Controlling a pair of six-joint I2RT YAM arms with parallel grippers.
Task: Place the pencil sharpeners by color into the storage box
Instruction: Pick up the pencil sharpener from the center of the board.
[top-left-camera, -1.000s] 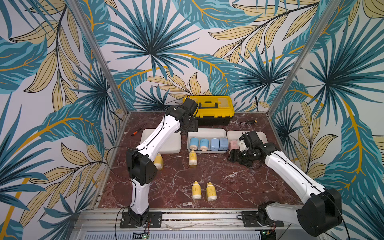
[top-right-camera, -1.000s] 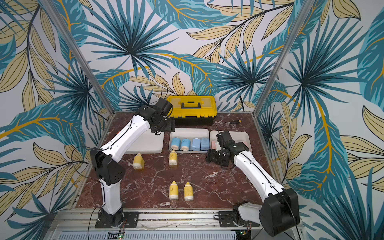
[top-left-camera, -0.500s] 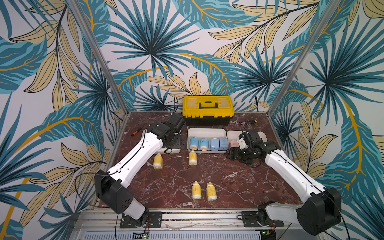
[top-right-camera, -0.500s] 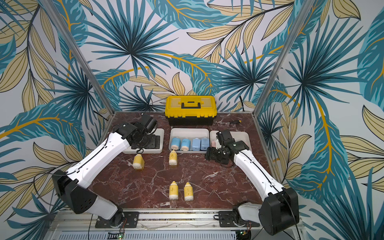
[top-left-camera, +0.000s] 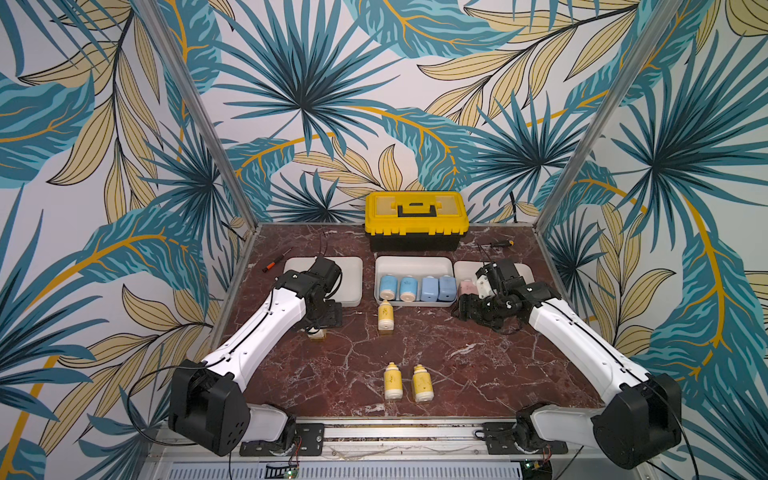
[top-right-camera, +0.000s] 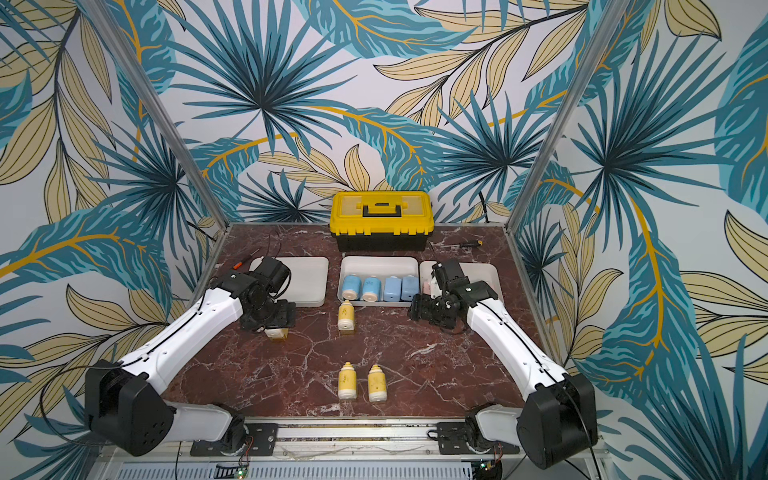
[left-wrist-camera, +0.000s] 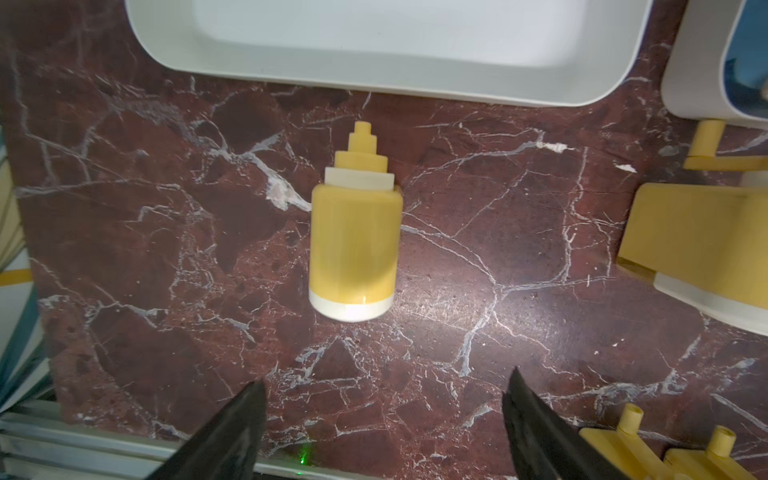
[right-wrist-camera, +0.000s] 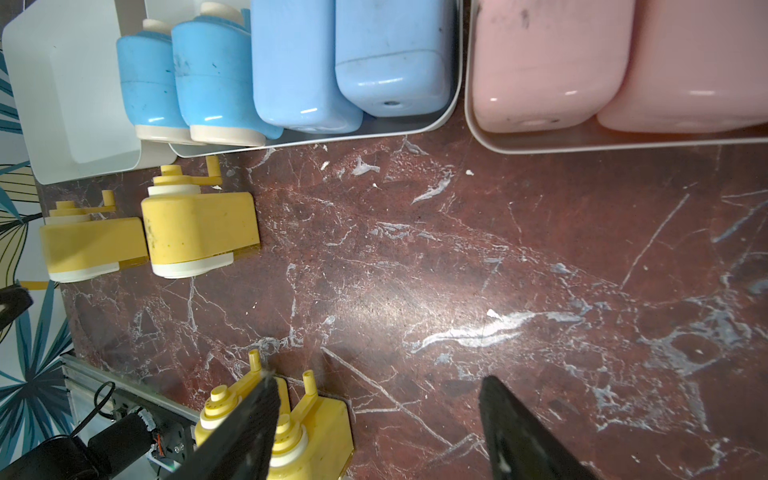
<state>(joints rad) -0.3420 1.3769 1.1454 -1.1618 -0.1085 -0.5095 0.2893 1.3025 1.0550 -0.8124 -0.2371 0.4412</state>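
Only illegible marks on yellow sharpeners (top-left-camera: 392, 380)

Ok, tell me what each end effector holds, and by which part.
Nothing. The left end effector is open near a yellow sharpener, not touching it; the right end effector is open over bare table.

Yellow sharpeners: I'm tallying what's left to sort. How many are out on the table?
4. One yellow sharpener lies below the left end effector, another just in front of the middle tray, two side by side near the table's front edge. None looks hidden.
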